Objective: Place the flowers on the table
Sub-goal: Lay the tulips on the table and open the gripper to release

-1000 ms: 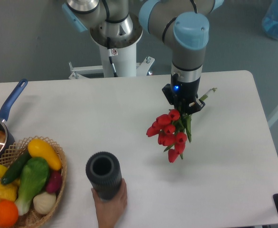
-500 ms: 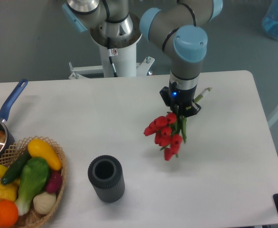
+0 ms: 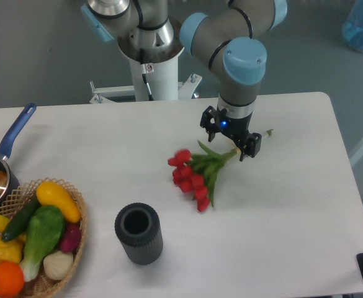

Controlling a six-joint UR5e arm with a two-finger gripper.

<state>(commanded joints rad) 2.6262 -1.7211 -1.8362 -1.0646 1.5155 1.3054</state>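
The flowers (image 3: 192, 174), a bunch of red tulip buds with green stems and leaves, lie flat on the white table (image 3: 293, 198) near its middle, buds pointing to the lower left. Their stem end (image 3: 268, 132) sticks out to the right. My gripper (image 3: 231, 133) hangs well above the stems, its two black fingers (image 3: 252, 146) spread apart, open and not clamping them.
A dark ribbed vase (image 3: 138, 233) stands in front, left of the flowers. A wicker basket (image 3: 72, 242) of vegetables and fruit is at the front left, a blue-handled pot (image 3: 0, 162) behind it. The robot's base (image 3: 151, 62) is behind the table.
The hanging bunch has gone down and tipped over flat onto the table, buds swinging left. The gripper fingers have spread apart. A hand on the vase one second ago is gone.
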